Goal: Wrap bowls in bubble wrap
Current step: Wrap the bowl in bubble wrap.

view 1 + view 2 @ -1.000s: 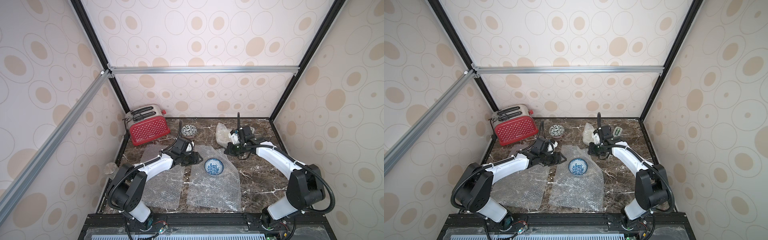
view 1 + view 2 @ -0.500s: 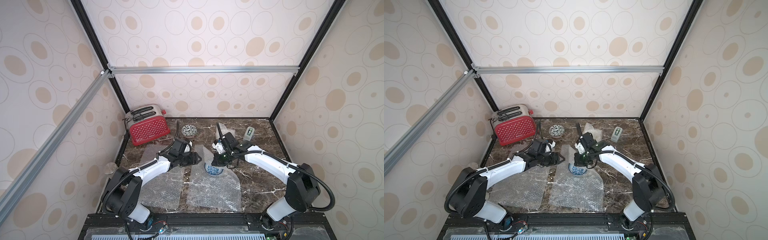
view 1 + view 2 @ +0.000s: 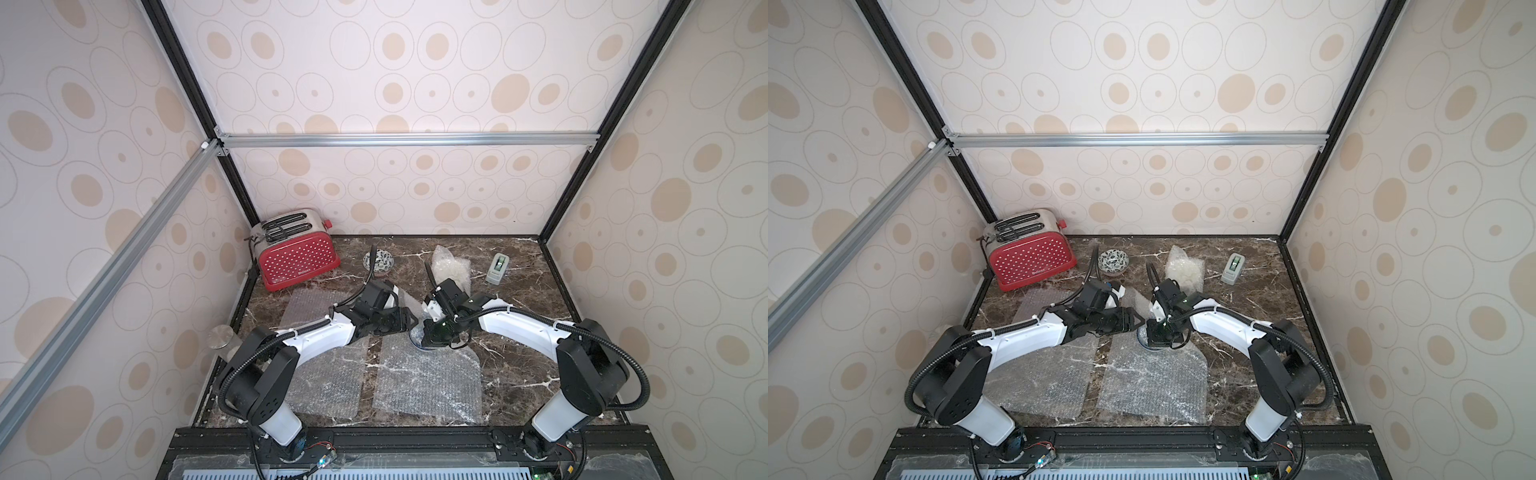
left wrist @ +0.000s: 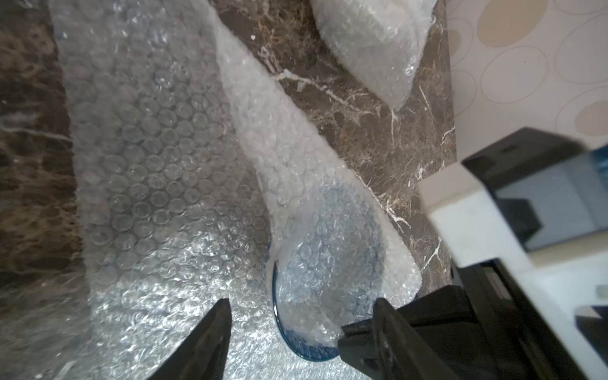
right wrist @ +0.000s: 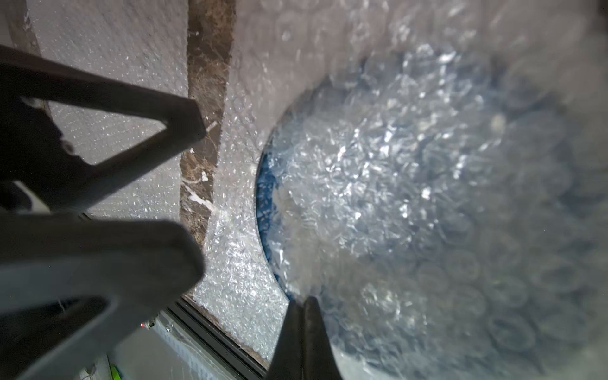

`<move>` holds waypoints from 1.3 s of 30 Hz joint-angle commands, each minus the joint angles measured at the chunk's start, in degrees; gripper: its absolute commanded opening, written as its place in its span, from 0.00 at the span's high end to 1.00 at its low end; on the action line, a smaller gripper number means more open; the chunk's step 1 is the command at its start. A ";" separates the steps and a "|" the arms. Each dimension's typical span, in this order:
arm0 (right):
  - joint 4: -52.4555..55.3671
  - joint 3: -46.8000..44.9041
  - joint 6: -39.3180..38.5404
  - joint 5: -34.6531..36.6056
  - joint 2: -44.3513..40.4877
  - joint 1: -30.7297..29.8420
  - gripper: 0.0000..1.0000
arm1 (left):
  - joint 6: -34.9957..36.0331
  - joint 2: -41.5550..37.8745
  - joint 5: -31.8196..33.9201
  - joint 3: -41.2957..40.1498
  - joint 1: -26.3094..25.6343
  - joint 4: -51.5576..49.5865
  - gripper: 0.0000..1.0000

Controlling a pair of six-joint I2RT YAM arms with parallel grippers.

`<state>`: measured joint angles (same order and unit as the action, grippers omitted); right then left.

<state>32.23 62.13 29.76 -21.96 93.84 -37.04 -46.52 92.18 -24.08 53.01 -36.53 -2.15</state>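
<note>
Blue-pattern bowl sits near the centre of the desk, on the far end of the bubble wrap sheet. A flap of that sheet lies folded over the bowl's mouth from 12 o'clock.

Right gripper: jaws together at the bowl's rim, apparently pinching the flap's corner. Judged reason: the springy plastic cannot unfold.

Left gripper: jaws apart, at 9 o'clock of the bowl, with the rim showing between them. Likely placed to take the next fold.

Second sheet lies flat at 8 o'clock and the leaf-pattern bowl is bare at 11 o'clock, both waiting.

Wrapped bundle at 1 o'clock is probably a finished bowl. Tape dispenser at 2 o'clock, on the right arm's side, presumably for sealing.
</note>
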 commanded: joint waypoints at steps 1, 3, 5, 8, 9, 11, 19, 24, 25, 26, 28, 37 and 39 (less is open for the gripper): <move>-2.34 -1.67 1.43 -0.68 -0.76 -0.23 0.96 | -1.38 1.71 -0.07 0.41 -0.35 1.53 0.33; -2.91 -1.72 1.54 -1.13 -0.68 -0.24 0.96 | -0.97 3.68 -1.17 1.51 -1.47 1.50 0.34; -2.64 -1.36 1.33 -1.60 -0.68 -0.22 0.95 | -0.35 5.69 -1.11 2.71 -2.86 0.77 0.34; -2.48 -1.31 0.89 -1.90 -2.07 -0.27 0.85 | 0.44 8.44 -0.78 3.76 -3.72 -0.48 0.35; -2.20 -1.18 0.77 -2.18 -2.54 -0.23 0.79 | 0.42 8.96 -0.80 3.60 -3.74 -0.53 0.36; -0.97 -0.63 0.13 -2.72 -3.20 -0.20 0.70 | 0.81 9.10 -0.33 3.37 -3.75 -0.74 0.36; 5.04 1.79 -2.69 1.72 -9.36 4.94 0.64 | 1.78 7.66 0.96 2.76 -3.73 -2.41 0.41; 8.10 3.96 -6.50 13.09 -9.67 11.82 0.63 | 2.20 7.11 1.34 2.62 -3.72 -2.55 0.48; 8.17 4.62 -8.12 14.53 -8.64 11.92 0.63 | 2.22 7.19 1.35 2.62 -3.72 -2.59 0.48; 8.60 5.89 -10.20 14.36 -6.68 11.92 0.62 | 2.26 7.28 1.33 2.64 -3.72 -2.59 0.48; 9.57 8.81 -13.75 10.44 -2.44 11.84 0.61 | 2.17 7.40 1.23 2.80 -3.72 -2.50 0.50; 7.87 12.95 -17.45 4.24 6.17 11.86 0.62 | 2.56 6.26 2.01 2.84 -3.72 -3.21 0.65; 8.11 13.15 -17.87 2.72 7.15 11.59 0.62 | 2.53 6.30 2.10 2.88 -3.72 -3.09 0.65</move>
<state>38.83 73.36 14.50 -15.92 100.38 -25.02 -44.97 100.03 -23.18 54.63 -40.03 -3.88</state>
